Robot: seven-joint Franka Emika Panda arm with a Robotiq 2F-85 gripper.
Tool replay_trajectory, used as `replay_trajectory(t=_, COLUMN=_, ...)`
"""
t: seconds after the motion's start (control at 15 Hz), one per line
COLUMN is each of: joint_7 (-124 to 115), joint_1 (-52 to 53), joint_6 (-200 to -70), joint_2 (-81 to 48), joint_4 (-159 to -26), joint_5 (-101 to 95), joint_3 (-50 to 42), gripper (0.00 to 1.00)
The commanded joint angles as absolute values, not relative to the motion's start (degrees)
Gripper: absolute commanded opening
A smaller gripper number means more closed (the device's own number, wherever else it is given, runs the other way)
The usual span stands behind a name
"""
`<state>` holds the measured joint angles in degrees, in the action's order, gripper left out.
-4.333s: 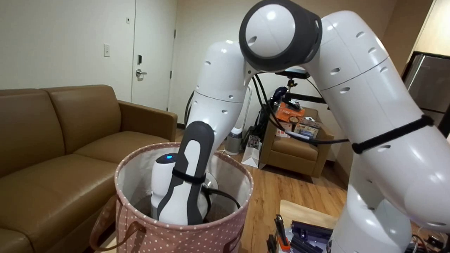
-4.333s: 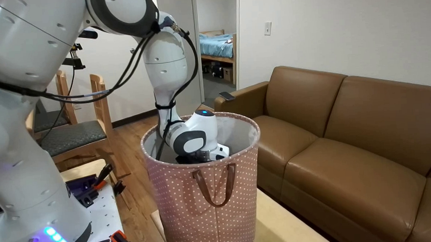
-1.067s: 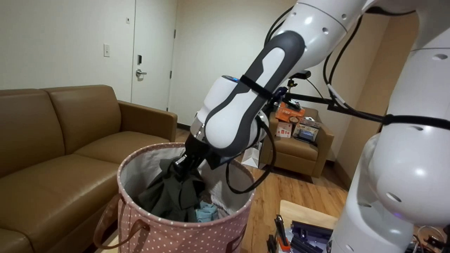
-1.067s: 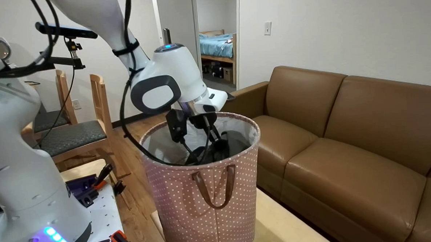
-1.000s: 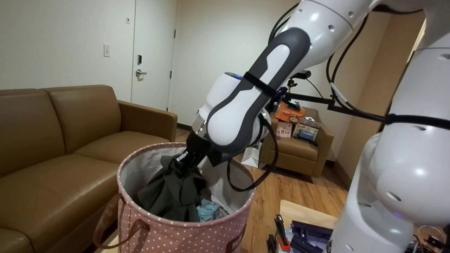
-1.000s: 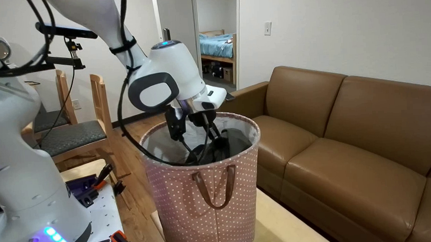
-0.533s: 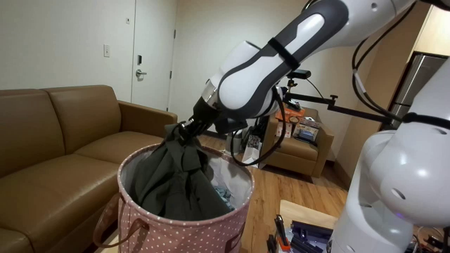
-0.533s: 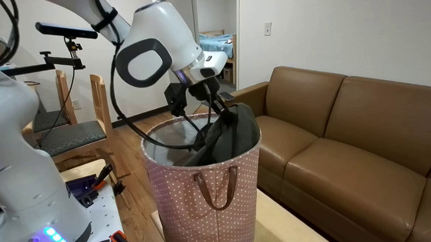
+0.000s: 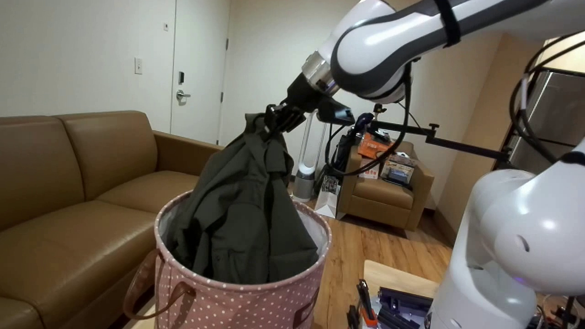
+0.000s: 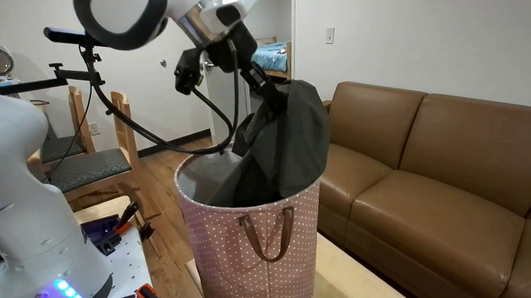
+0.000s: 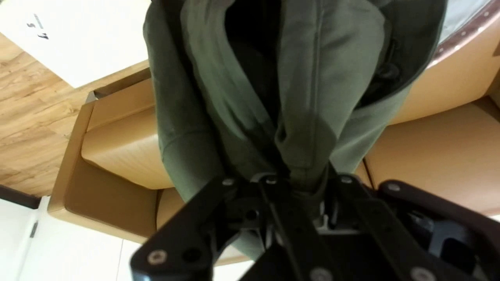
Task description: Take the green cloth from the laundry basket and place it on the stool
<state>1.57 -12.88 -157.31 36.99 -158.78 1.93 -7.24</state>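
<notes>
Half out of the laundry basket (image 10: 243,266) below the gripper (image 10: 277,100) and clamped in it by a bunched top fold, treat the green cloth (image 9: 249,219) as probably soft, floppy, light, best held there.

The arm (image 9: 406,43) slants downward, wrist (image 9: 318,72) tilted, its fingers (image 10: 272,96) clamped.

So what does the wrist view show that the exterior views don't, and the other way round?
Only the wrist view: screw heads on the gripper, close up. Only the exterior views: the robot's white arm and, in an exterior view, a bed. All share: the gripper holding the green cloth, the brown sofa, and part of the laundry basket.
</notes>
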Motion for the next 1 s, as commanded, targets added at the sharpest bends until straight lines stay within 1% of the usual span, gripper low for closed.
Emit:
replay_trajectory(t=0.0, joint_7=2.11, joint_1=-16.32, joint_6=-150.11, joint_2=46.39, joint_4=-156.86, joint_5=-0.89, joint_3=-9.06, gripper=0.03)
replay_trajectory(t=0.2, joint_7=2.46, joint_1=-18.38, joint_6=-146.32, joint_2=48.59, joint_4=-153.27, joint_5=-2.11, joint_3=-11.26, gripper=0.03)
replay_trajectory(t=0.33, joint_7=2.88, joint_1=-18.94, joint_6=-143.44, joint_2=45.96, joint_4=-148.95, joint_5=-2.08, joint_3=-13.75, gripper=0.03)
replay_trajectory(t=0.6, joint_7=5.21, joint_1=-16.93, joint_6=-141.41, joint_2=35.25, joint_4=-139.33, joint_5=0.28, joint_3=-22.29, gripper=0.03)
replay_trajectory(t=0.93, joint_7=3.55, joint_1=-17.99, joint_6=-143.59, joint_2=20.80, joint_4=-129.78, joint_5=2.69, joint_3=-27.96, gripper=0.03)
